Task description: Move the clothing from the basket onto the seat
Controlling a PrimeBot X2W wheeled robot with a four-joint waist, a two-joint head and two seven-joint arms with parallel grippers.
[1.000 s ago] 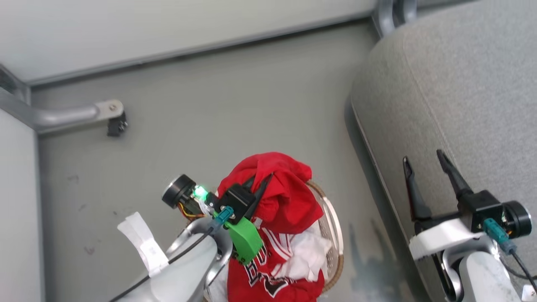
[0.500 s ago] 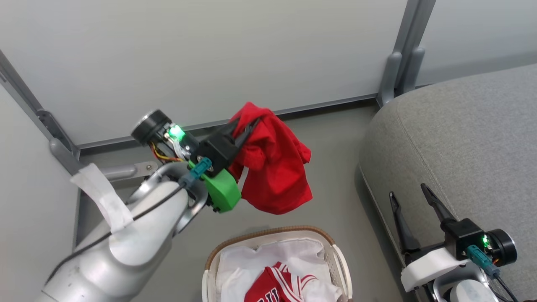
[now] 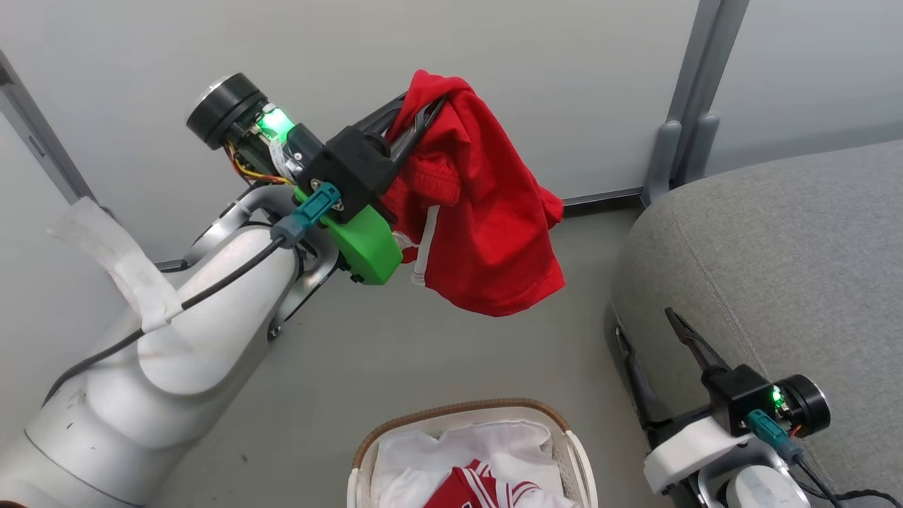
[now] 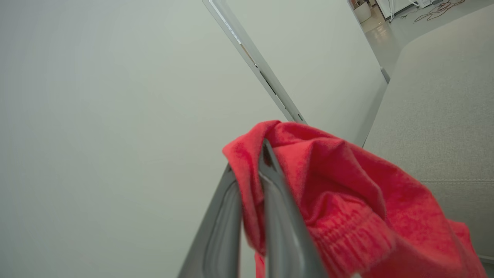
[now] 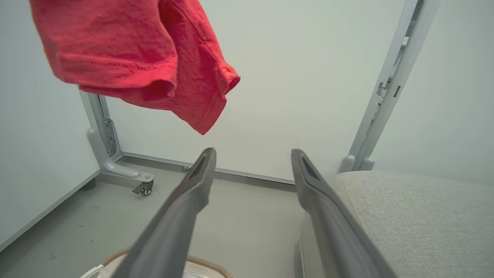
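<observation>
Between jaws of the left gripper (image 3: 421, 107), red shorts (image 3: 494, 233) hang.

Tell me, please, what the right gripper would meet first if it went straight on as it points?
Likely the white wall panel near its base; depth is unclear. The open right gripper aims between the hanging red shorts, upper left, and the seat, right, touching neither.
</observation>
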